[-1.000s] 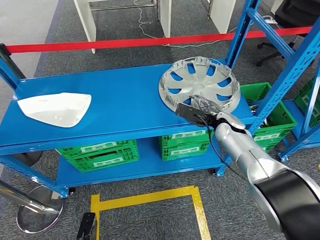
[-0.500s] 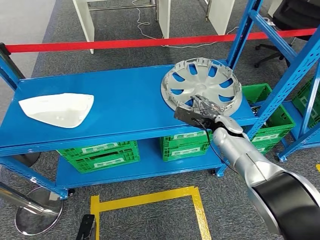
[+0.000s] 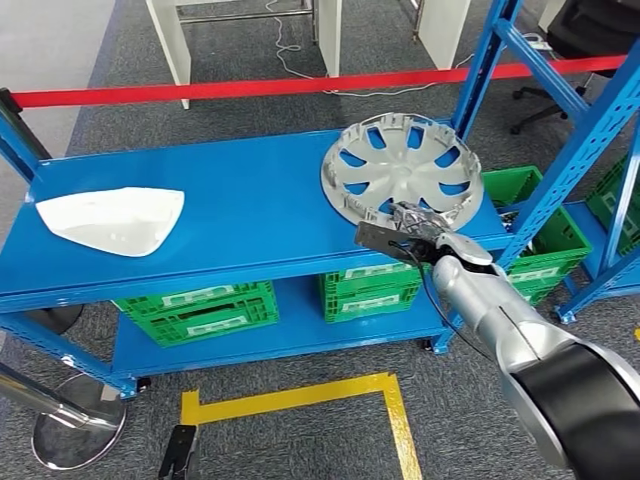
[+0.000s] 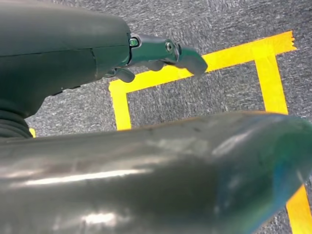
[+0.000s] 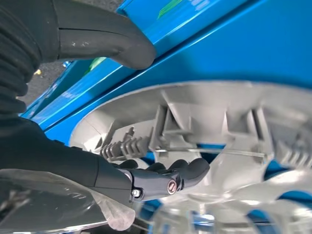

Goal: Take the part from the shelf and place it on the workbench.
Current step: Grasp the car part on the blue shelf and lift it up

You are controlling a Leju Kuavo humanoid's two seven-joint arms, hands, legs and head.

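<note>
the right hand (image 3: 404, 230) reaches the front rim of the round silver plastic hubcap (image 3: 401, 165) at the blue metal shelf's (image 3: 226, 210) right end, fingers (image 5: 184, 171) apparently hooked inside it, thumb spread apart; whether it grips i cannot tell.

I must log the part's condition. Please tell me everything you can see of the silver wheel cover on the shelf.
The wheel cover is round, silver-grey, seemingly plastic, with spoke-like openings and clips around its ribbed rim. It lies inner side up at the right end of the blue shelf. The right hand reaches its near edge, fingers inside the rim.
</note>
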